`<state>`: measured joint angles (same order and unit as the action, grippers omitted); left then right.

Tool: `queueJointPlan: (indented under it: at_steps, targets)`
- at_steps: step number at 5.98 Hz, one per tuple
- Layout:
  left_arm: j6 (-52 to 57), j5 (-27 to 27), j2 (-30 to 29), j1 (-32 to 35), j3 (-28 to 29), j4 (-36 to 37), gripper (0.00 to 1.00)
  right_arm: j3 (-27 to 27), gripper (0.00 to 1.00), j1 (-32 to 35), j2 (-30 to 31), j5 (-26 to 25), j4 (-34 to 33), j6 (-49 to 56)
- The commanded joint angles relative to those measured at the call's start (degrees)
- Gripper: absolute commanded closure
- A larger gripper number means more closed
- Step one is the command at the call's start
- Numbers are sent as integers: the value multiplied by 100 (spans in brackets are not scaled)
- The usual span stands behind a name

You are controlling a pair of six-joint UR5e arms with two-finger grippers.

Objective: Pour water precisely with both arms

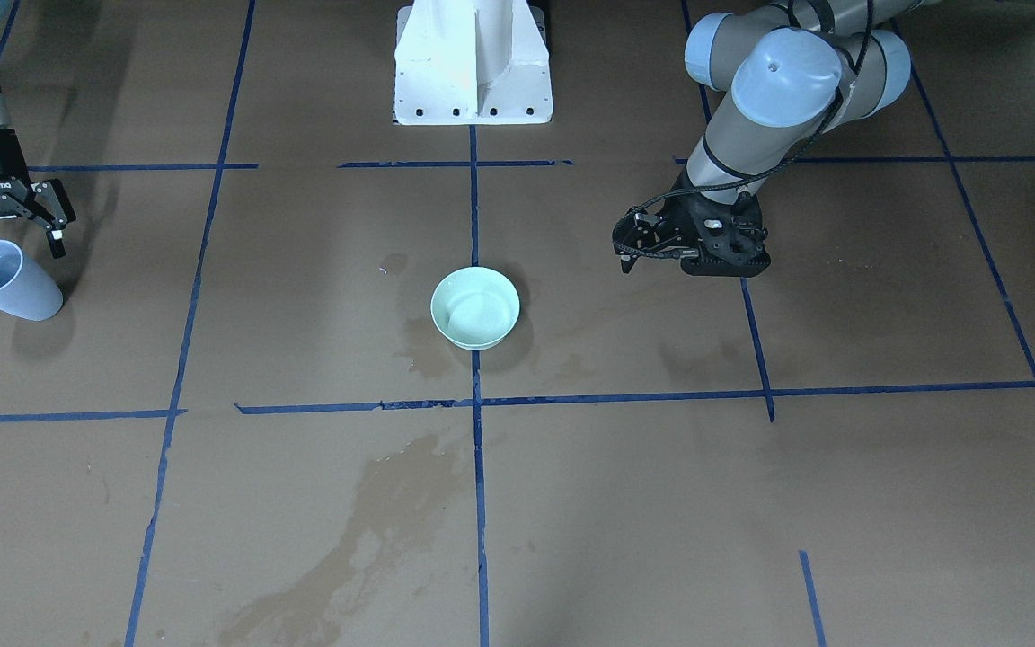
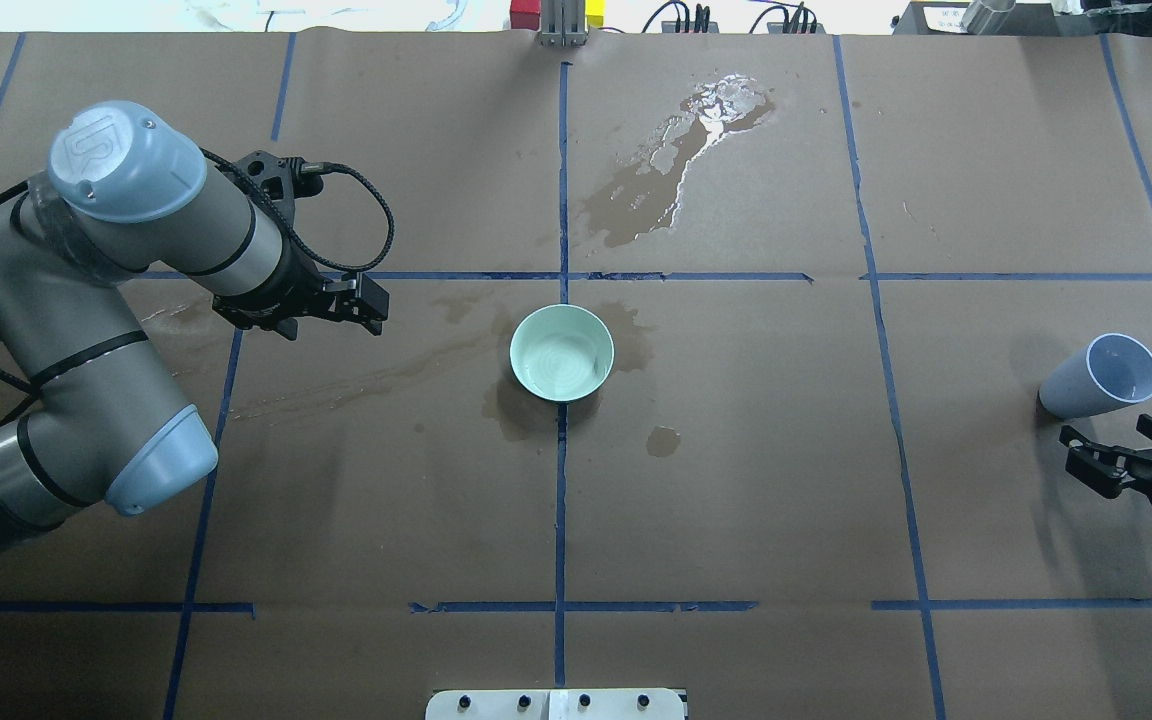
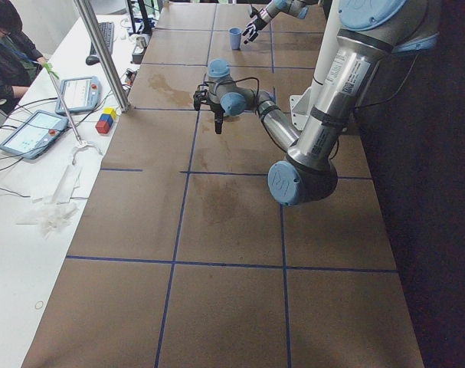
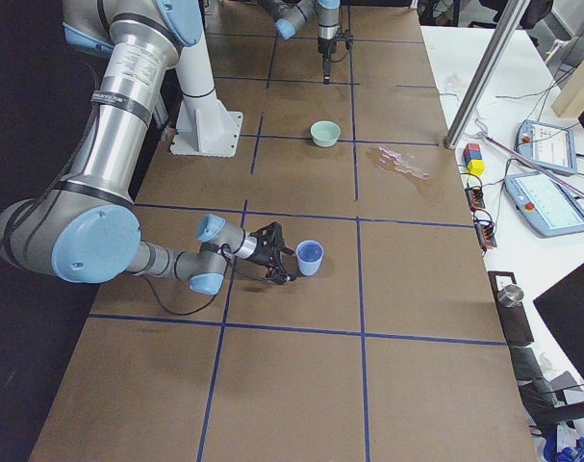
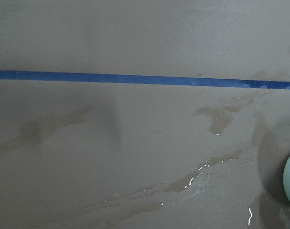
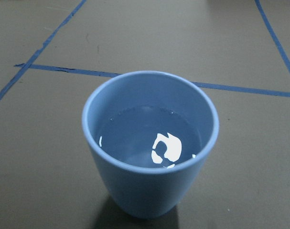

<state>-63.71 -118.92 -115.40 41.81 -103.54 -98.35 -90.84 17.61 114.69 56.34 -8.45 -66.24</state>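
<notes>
- My right gripper (image 2: 1108, 436), lower right of the overhead view: fingers spread, empty, just short of the blue cup (image 6: 149, 157).
- Water (image 6: 145, 138) sits in that upright cup.
- Mid-frame: green bowl (image 2: 562, 352).
- My left gripper (image 2: 371, 305), centre left: wide open, holding nothing.

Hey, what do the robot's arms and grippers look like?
The left arm and right arm are grey tubes with pale-blue round joint caps. A UR logo marks one left cap; a black cable loops to the black left gripper. The right gripper is black with white ROBOTIQ lettering.
</notes>
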Motion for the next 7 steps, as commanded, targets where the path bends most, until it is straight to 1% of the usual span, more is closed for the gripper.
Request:
queueJointPlan:
  at_steps: [1, 2, 3, 7]
  targets:
    - [-2, 0, 0, 3, 0, 0, 0, 242, 1, -47, -122, -193, 299, 67]
    - [-2, 0, 17, -6, 0, 0, 0, 268, 0, -47, -122, -219, 308, 93]
    - [-2, 0, 18, -6, 0, 0, 0, 277, 0, -39, -175, -376, 308, 102]
    - [-2, 0, 18, -6, 0, 0, 0, 286, 0, 31, -263, -422, 369, 435]
